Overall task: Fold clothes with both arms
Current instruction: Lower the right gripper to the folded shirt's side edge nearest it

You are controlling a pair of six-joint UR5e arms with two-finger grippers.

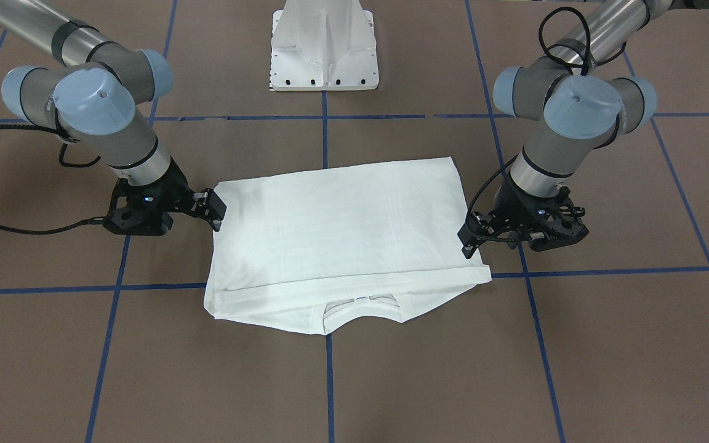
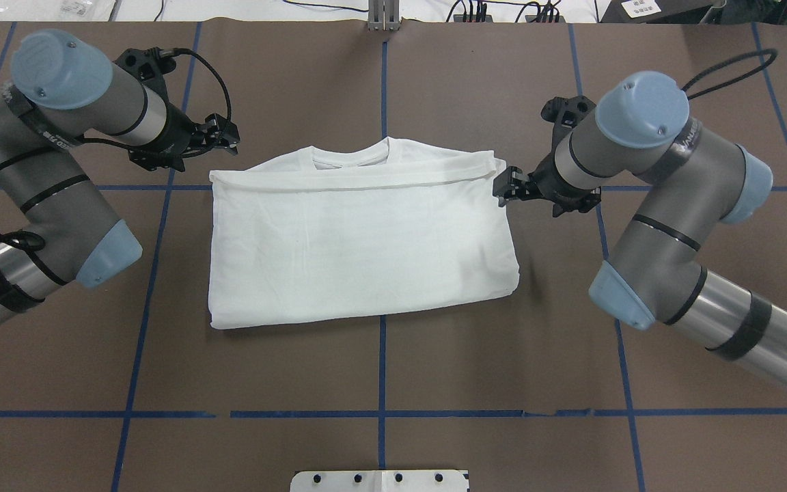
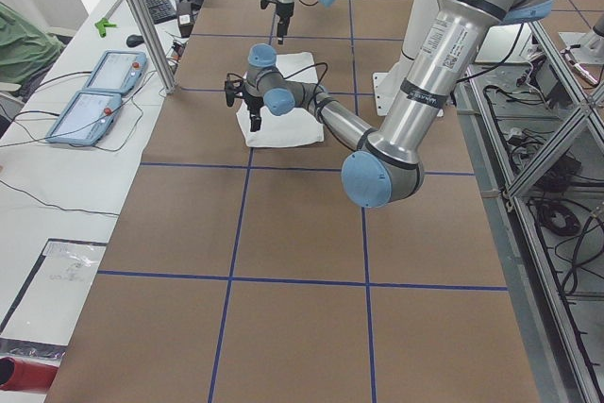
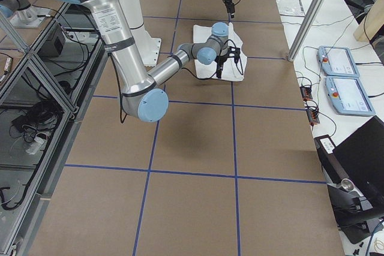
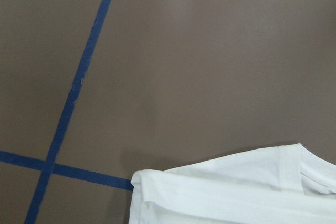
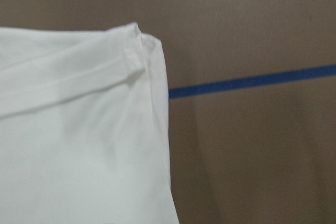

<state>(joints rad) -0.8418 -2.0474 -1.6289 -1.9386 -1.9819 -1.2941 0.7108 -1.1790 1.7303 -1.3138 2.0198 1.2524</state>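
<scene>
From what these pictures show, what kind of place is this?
Probably a robotics lab or test cell: the left arm and right arm stand at a table marked with a blue tape grid, and control pendants lie on a side bench.

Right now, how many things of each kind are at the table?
Shirt: 1
Arms (left arm, right arm): 2
Pedestal: 1
Total: 4
</scene>
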